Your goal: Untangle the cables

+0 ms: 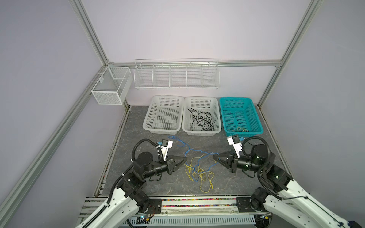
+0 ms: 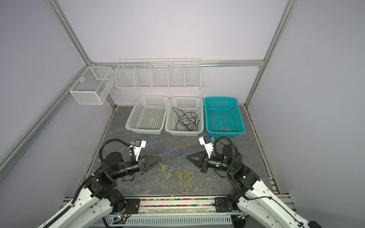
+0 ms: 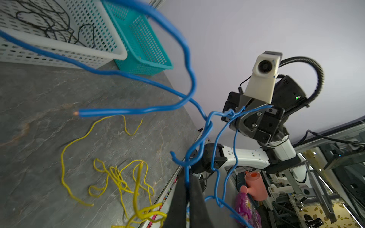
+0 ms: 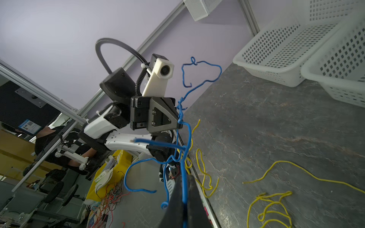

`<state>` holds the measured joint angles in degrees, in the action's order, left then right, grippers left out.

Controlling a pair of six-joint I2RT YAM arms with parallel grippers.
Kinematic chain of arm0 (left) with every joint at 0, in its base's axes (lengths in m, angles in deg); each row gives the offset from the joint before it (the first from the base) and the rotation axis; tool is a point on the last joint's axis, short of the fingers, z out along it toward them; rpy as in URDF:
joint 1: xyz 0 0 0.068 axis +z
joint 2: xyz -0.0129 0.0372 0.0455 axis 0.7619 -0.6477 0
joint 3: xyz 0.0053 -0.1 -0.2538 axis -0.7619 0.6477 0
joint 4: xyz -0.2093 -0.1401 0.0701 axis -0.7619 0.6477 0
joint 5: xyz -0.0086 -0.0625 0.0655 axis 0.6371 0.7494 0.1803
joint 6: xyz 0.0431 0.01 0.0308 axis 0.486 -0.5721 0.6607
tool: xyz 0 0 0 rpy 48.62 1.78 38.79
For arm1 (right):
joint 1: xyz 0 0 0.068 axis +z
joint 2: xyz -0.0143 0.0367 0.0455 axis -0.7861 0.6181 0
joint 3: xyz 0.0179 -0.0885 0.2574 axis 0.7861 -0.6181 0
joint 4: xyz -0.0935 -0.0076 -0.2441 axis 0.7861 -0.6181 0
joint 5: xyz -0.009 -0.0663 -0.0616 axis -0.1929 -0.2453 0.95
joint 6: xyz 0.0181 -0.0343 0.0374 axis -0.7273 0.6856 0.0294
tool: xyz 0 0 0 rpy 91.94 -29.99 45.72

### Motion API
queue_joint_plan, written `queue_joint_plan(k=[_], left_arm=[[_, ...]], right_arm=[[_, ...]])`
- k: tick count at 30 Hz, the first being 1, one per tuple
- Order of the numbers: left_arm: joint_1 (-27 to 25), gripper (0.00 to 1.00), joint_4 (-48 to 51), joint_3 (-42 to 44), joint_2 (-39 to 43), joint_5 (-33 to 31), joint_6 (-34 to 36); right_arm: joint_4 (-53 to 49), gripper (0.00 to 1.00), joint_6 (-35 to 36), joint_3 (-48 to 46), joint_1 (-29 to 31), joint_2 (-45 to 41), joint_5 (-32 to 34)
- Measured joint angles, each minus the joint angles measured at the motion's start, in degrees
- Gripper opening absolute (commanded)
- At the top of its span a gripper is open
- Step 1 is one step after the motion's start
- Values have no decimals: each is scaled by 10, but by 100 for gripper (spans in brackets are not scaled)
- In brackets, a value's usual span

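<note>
pinching the kinked blue cable (image 3: 138,111), left end effector (image 1: 185,158) and right end effector (image 1: 214,157) hold it, seemingly knotted, aloft.

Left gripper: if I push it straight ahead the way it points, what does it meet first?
Most likely the blue cable that the left gripper pinches, strung up ahead of it. Just beyond is the right gripper, facing it and also shut on blue cable. The gap looks short.

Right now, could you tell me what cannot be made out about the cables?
Yellow cable in the teal basket: too small in a top view to count strands.
Tangle on the table: crossings too fine in a top view.
Loose yellow cable: runs off the right wrist view's edge.
</note>
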<state>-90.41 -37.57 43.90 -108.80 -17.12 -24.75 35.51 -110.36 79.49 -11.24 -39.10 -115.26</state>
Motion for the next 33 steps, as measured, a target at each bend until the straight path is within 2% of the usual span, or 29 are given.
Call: queue_joint_plan(k=[8, 11, 15, 17, 19, 20, 24, 28, 33], left_arm=[[0, 0, 163, -84, -112, -7, 71], [1, 0, 221, -118, -120, -22, 94], [1, 0, 273, -184, -117, -41, 127], [0, 0, 275, -194, -114, -41, 134], [0, 0, 283, -193, -115, -44, 137], [0, 0, 288, -193, -116, -48, 137], [2, 0, 289, -189, -109, -73, 133], [3, 0, 275, -183, -88, -95, 118], [3, 0, 252, -168, -56, -114, 99]], right_arm=[[-111, 6, 78, 86, 16, 89, 2], [-143, 6, 92, 94, 24, 100, 44], [-174, 6, 93, 95, 24, 111, 137], [-174, 6, 93, 96, 23, 125, 154], [-168, 7, 92, 96, 22, 138, 142], [-160, 14, 90, 93, 22, 141, 132], [-105, 56, 60, 48, 22, 109, 95], [-44, 69, 11, 8, 25, 82, 71], [35, 71, -82, -32, 54, 96, 93]])
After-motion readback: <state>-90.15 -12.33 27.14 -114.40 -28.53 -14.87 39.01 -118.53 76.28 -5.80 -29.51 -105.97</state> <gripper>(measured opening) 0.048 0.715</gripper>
